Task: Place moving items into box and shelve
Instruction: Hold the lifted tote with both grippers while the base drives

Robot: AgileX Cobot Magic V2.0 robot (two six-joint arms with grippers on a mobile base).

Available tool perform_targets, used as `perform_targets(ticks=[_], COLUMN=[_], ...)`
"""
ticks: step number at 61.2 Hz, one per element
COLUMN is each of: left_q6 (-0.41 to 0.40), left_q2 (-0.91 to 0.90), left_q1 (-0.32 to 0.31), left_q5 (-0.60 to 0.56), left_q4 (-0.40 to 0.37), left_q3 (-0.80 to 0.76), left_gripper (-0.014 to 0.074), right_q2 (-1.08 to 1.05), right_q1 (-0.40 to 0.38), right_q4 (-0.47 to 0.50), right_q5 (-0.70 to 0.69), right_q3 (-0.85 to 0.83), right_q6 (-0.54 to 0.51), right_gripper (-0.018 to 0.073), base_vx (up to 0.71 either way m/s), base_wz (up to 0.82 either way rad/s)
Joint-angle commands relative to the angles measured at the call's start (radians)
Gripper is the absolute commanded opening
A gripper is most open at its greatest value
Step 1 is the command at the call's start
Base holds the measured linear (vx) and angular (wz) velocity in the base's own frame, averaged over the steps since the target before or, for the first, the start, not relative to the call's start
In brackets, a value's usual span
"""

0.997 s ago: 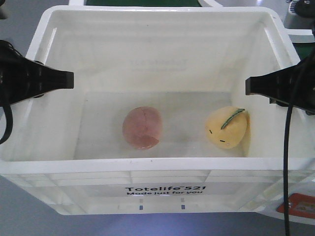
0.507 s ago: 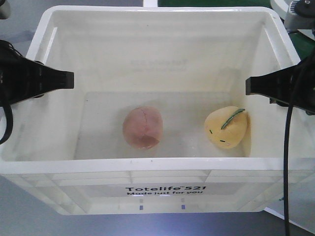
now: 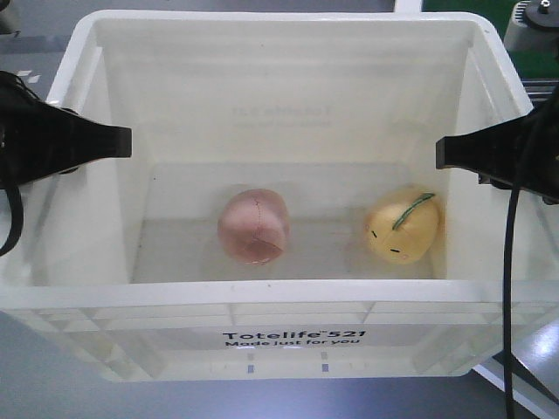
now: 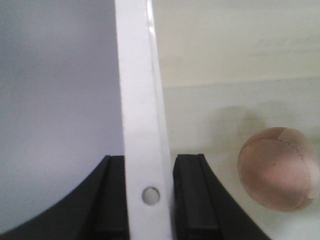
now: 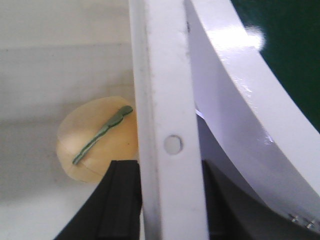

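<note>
White crate (image 3: 279, 292) — one pink ball (image 3: 253, 226), one yellow fruit (image 3: 402, 225) inside

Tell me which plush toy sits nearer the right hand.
The yellow fruit plush, green-striped, by the crate's right wall; the pink ball lies centrally.

Front-facing view: set high and near, looking steeply down into the white crate (image 3: 279, 292). Printed front wall along the bottom edge, left gripper (image 3: 122, 141) and right gripper (image 3: 441, 153) at the side edges.

Left wrist view: very close, sighting along the crate's left rim between two black fingers (image 4: 112, 200). Grey floor to one side, crate interior with the pink plush ball (image 4: 279, 169) to the other.

Right wrist view: equally close, sighting along the right rim, with the yellow plush fruit (image 5: 95, 140) inside.

Shared with the front view: each rim, plus one toy apiece.
</note>
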Motion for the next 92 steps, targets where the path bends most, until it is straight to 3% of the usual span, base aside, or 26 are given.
perform_targets(ticks=[1,92], left_q6=[0.0,0.0], left_q2=[-0.035,-0.035], left_q1=[-0.013,-0.013], left_q5=[-0.119,-0.112], left_q4=[0.062,0.062], left_q3=[-0.043,-0.043], left_gripper=[0.015,0.015], right_q2=[-0.025,-0.025], right_q1=[0.001,0.001], right_q4=[-0.088,-0.088], right_q5=[-0.078,-0.075], right_q3=[-0.039,-0.039], right_q6=[0.011,0.011], right_gripper=[0.0152,0.0152], base_vx=[-0.06,-0.1], base_wz=[0.58,0.69])
